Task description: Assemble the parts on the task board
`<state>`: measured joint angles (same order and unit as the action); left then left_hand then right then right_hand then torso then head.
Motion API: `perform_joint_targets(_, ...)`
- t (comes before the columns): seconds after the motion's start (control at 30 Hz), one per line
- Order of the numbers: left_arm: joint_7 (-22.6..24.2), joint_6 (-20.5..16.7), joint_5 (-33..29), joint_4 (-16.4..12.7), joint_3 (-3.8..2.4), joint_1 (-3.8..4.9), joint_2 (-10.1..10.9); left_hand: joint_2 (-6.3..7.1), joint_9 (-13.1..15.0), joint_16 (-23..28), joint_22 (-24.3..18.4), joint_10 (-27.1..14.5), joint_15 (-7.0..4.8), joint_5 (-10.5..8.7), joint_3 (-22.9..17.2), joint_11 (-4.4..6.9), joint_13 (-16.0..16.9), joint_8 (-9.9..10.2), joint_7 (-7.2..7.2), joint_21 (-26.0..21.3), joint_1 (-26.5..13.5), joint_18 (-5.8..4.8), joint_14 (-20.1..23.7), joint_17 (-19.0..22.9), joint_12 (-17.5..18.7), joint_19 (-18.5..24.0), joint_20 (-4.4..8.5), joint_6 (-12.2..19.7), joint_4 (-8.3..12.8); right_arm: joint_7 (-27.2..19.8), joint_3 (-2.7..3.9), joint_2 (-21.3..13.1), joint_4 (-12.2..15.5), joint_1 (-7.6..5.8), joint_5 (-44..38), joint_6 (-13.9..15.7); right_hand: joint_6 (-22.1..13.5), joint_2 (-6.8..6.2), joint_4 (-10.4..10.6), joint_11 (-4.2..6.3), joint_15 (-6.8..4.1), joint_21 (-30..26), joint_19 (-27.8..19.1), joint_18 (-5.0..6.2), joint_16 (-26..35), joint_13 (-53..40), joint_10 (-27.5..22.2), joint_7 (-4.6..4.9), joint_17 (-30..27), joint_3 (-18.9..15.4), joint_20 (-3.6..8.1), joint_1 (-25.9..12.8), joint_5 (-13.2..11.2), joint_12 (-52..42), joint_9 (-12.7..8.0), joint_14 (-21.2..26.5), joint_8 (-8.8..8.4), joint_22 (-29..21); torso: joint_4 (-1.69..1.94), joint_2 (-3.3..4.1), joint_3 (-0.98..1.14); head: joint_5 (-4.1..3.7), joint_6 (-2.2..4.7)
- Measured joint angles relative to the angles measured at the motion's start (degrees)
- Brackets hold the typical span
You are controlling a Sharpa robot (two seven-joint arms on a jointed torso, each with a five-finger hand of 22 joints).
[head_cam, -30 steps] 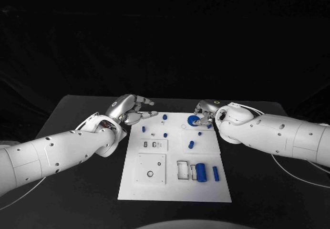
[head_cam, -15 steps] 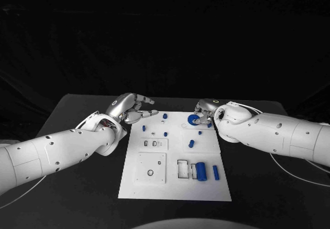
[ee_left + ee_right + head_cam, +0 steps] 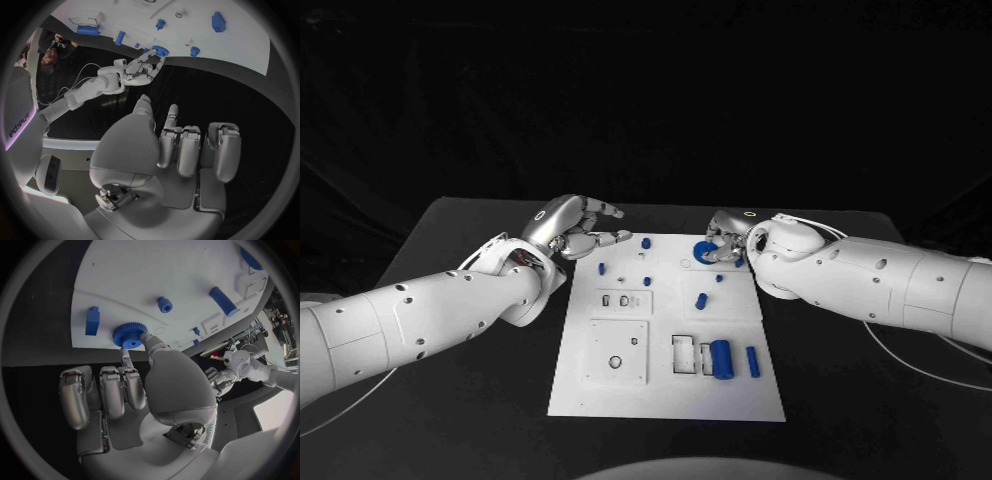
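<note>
Contact between the right hand (image 3: pixel 727 240) and the blue gear (image 3: pixel 130 334) is hard to judge from the head view, where the fingers cover part of the piece at the far right corner of the white board (image 3: pixel 668 395). From the right wrist camera the gear shows plainly: it sits on the board near its edge, the thumb tip lies against its rim and a fingertip (image 3: pixel 125 354) reaches just beside it, while the other fingers are curled back toward the palm. Whether the gear is truly pinched or only touched I cannot tell.

The left hand (image 3: pixel 574 228) hangs over the black table (image 3: pixel 459 225) just off the board's far left corner, fingers curled in with nothing between them, as its own wrist camera confirms.

On the board, a large blue cylinder (image 3: pixel 720 358) lies toward the near right, with a slimmer blue peg (image 3: pixel 751 363) just beside it. Several small blue pieces stand in the far half, too small to tell apart. A flat blue block (image 3: pixel 92 320) lies near the gear, apart from it, and a short blue pin (image 3: pixel 164 304) stands farther in on the board.
</note>
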<state>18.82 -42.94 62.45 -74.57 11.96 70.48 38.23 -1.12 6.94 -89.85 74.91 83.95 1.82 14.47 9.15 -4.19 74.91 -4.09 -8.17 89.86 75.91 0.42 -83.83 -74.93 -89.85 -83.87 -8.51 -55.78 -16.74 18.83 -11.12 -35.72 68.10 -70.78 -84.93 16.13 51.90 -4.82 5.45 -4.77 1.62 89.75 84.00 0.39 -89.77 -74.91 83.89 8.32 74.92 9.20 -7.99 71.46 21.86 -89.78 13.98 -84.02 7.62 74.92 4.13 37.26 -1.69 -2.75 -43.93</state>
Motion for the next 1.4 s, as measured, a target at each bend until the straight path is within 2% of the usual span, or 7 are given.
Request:
perform_joint_targets(0.6,0.0,0.0,0.0,0.0,0.0,0.0,0.1,0.0,0.0,0.0,0.0,0.0,0.0,0.0,0.0,0.0,0.0,0.0,0.0,0.0,0.0,0.0,0.0,0.0,0.0,0.0,0.0,0.0,0.0,0.5,0.11,0.4,-0.1,0.03,-0.1,-0.8,-0.2,0.2,-0.6,-0.15,0.0,0.0,0.0,0.0,0.0,0.0,0.2,0.2,0.0,0.9,0.0,-0.2,-0.4,0.0,-0.2,0.0,-0.89,0.0,-0.02,0.05,-0.01,0.1,-0.06)
perform_joint_targets(0.8,0.0,0.0,0.0,0.0,0.0,0.0,0.1,-0.23,0.0,0.0,0.0,0.0,0.0,0.0,0.0,0.0,0.0,0.0,0.0,0.0,-0.2,0.0,0.0,0.0,0.0,0.0,0.0,0.0,0.0,0.5,0.16,0.3,0.1,0.0,-0.3,-0.7,3.5,0.6,-1.9,-0.21,0.0,0.0,0.0,0.0,0.0,0.0,0.2,0.4,0.0,3.2,0.0,0.2,0.3,0.0,0.1,0.0,-0.24,0.0,-0.02,0.06,-0.01,0.1,-0.08)
perform_joint_targets(0.9,0.0,0.0,0.0,-0.1,0.0,0.0,0.1,-0.23,0.0,0.0,0.0,0.0,0.0,0.0,0.0,0.0,0.0,0.0,0.0,0.0,-0.2,0.0,0.0,0.0,0.0,0.0,0.0,0.0,0.0,0.5,0.19,0.3,0.2,-0.01,-0.4,-0.6,4.5,0.82,-2.8,-0.21,0.0,0.0,0.0,0.0,0.0,0.0,0.2,1.02,0.0,4.1,0.0,0.4,0.8,0.0,0.4,0.0,0.48,0.0,-0.02,0.06,0.0,0.1,-0.1)
perform_joint_targets(1.1,0.0,0.0,0.0,-0.1,0.0,0.0,0.2,-0.23,0.0,0.0,0.0,0.0,0.0,0.0,0.0,0.0,0.0,0.0,0.0,0.0,-0.2,0.0,0.0,0.0,0.0,0.0,0.0,0.0,0.0,0.3,0.18,0.2,0.4,0.06,-0.5,0.1,5.3,1.1,-3.8,-0.21,0.0,0.0,0.0,0.0,0.0,0.0,0.2,1.83,0.0,5.0,0.0,1.2,1.2,0.0,0.4,0.0,0.6,0.0,-0.01,0.05,0.01,0.12,-0.11)
perform_joint_targets(1.4,0.0,0.0,0.1,-0.3,0.0,0.0,0.6,-0.23,0.0,0.0,0.0,0.0,0.0,0.0,0.0,0.0,0.0,0.0,0.0,0.0,-0.2,0.0,0.0,0.0,0.0,0.0,0.0,0.0,0.0,-0.6,0.06,-0.3,1.0,0.39,0.6,2.6,5.4,1.09,-3.8,-0.21,-0.23,0.0,0.0,0.0,0.0,0.0,0.2,1.83,0.0,5.0,0.0,1.5,1.2,0.0,0.4,0.2,0.61,0.0,-0.02,0.05,0.01,0.38,-0.07)
